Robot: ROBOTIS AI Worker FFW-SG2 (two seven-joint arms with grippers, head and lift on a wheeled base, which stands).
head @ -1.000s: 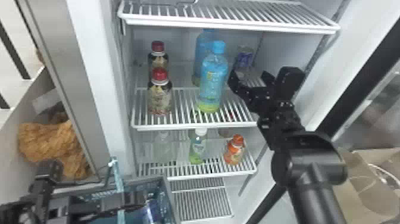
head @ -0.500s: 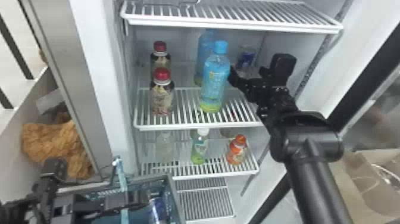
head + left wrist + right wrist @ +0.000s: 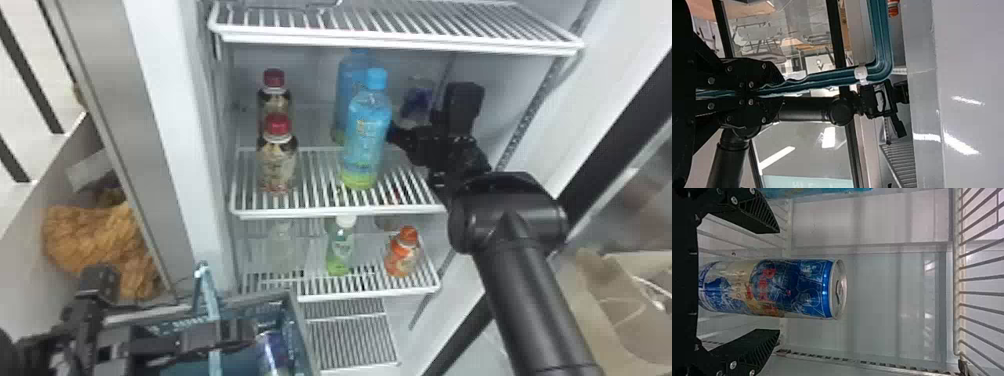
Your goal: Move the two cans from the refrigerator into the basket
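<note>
On the middle shelf [image 3: 330, 212], a blue can [image 3: 417, 97] stands toward the back right. My right gripper [image 3: 431, 122] is at that can, beside the blue-capped bottle. In the right wrist view, the open fingers of my right gripper [image 3: 778, 282] stand on either side of the blue can [image 3: 789, 288], with a gap at each side. My left gripper [image 3: 235, 334] is over the basket [image 3: 299, 325], shut on its handle [image 3: 214, 310]; the left wrist view shows the handle [image 3: 828, 79] between the fingertips of my left gripper [image 3: 764, 94]. Another blue can [image 3: 271, 352] lies in the basket.
Two blue-capped bottles [image 3: 365, 140] stand left of my right gripper, and two red-capped bottles [image 3: 278, 165] farther left. Above runs the upper shelf [image 3: 400, 42]; below, a lower shelf holds green and orange bottles [image 3: 401, 255]. The fridge's side wall [image 3: 525, 90] is on the right.
My right gripper has moved deeper into the refrigerator and slightly left, toward the can, and its pose has turned. The left gripper keeps its hold on the basket handle.
</note>
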